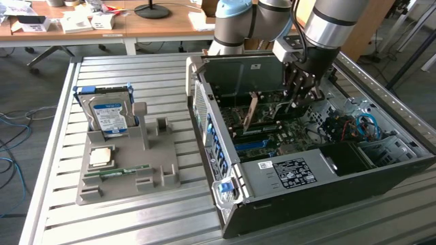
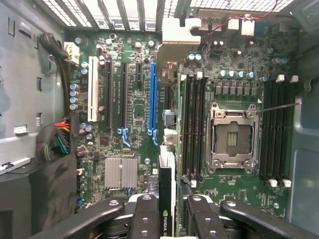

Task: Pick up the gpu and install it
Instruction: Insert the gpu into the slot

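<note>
Inside the open computer case (image 1: 225, 153), my gripper (image 1: 299, 89) is shut on the gpu (image 1: 271, 108), which it holds upright on edge just above the motherboard (image 1: 272, 138). The wrist view looks down the card: the gpu (image 2: 167, 169) runs as a thin edge away from my gripper (image 2: 168, 221), with one black finger (image 2: 144, 214) on each side of it. Its silver bracket end (image 2: 182, 37) points toward the slotted rear wall. The card stands between the blue slot (image 2: 152, 99) and the black memory slots (image 2: 192, 129), close beside the blue slot.
An empty CPU socket (image 2: 232, 137) and a heatsink (image 2: 120, 173) sit on the board, and cable bundles (image 2: 57, 139) lie by the case wall. On the slatted table, a grey fixture (image 1: 126, 176) holds a hard drive (image 1: 109, 117), a chip and a memory stick (image 1: 122, 171).
</note>
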Controlling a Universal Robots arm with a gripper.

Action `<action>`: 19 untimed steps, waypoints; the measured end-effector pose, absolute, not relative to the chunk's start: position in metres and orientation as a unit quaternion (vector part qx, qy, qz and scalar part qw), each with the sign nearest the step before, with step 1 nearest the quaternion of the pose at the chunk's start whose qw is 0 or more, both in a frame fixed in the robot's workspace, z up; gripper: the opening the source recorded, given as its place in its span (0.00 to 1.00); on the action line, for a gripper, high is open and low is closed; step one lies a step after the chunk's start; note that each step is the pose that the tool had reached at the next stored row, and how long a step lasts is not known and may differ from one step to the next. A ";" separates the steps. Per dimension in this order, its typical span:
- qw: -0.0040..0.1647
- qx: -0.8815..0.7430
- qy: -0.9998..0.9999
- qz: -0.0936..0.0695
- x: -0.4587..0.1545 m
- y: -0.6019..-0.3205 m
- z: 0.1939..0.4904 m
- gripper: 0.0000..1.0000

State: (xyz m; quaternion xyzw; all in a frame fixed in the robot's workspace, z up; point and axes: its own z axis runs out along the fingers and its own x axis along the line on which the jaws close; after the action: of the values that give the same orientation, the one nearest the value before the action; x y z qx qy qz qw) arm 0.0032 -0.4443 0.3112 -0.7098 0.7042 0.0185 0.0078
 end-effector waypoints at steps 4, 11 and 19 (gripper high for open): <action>0.008 -0.710 0.704 0.018 0.003 -0.444 0.310 0.27; 0.008 -0.710 0.704 0.019 0.003 -0.444 0.310 0.27; 0.008 -0.710 0.704 0.018 -0.003 -0.444 0.310 0.27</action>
State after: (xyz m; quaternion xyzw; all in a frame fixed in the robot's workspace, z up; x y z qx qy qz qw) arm -0.0026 -0.4443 0.3096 -0.7098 0.7042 0.0185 0.0078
